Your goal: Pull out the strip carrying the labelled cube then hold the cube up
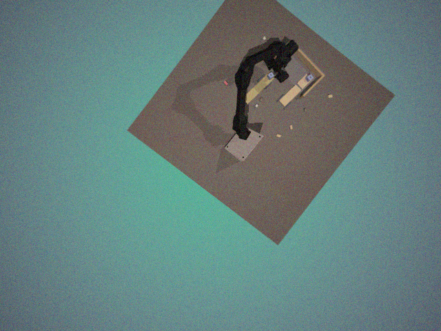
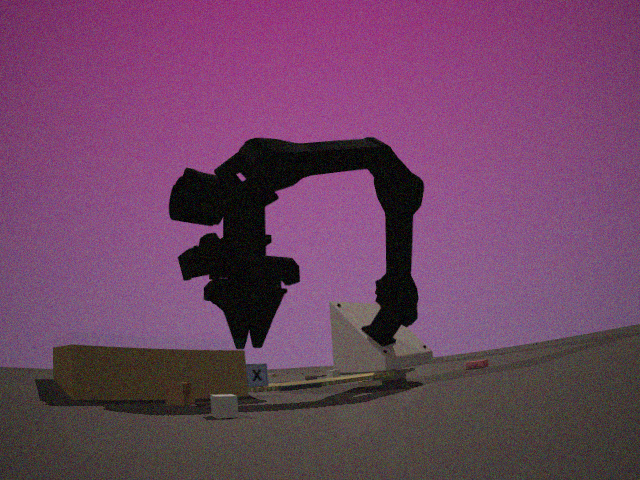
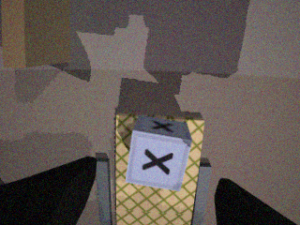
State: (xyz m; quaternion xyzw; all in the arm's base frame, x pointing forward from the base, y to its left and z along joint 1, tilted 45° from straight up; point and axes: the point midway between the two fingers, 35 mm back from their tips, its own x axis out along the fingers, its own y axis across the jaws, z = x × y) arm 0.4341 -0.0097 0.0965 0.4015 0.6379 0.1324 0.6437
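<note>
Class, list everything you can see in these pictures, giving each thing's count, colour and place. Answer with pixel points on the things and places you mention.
patterned strip (image 1: 259, 87) (image 3: 155, 211): one, yellowish with green crossed lines, under a marked cube
plain strip (image 1: 290, 95): one, tan, a gap across it, beside the walled corner
marked cubes: two, bluish, one on each strip's far end
walls (image 1: 313, 64) (image 2: 149, 374): tan, around the strips' far ends
small white blocks: two, one outside the walls, one near the patterned strip
red block (image 1: 225, 83) (image 2: 476, 364): one, left of the arm from above
other small pieces: several, mostly tan, scattered
arm mount (image 1: 243, 149) (image 2: 343, 346): one, pale, under the arm
arm: one, black
gripper (image 2: 249, 345) (image 3: 157, 178): one, black, partly open above the patterned strip
</note>
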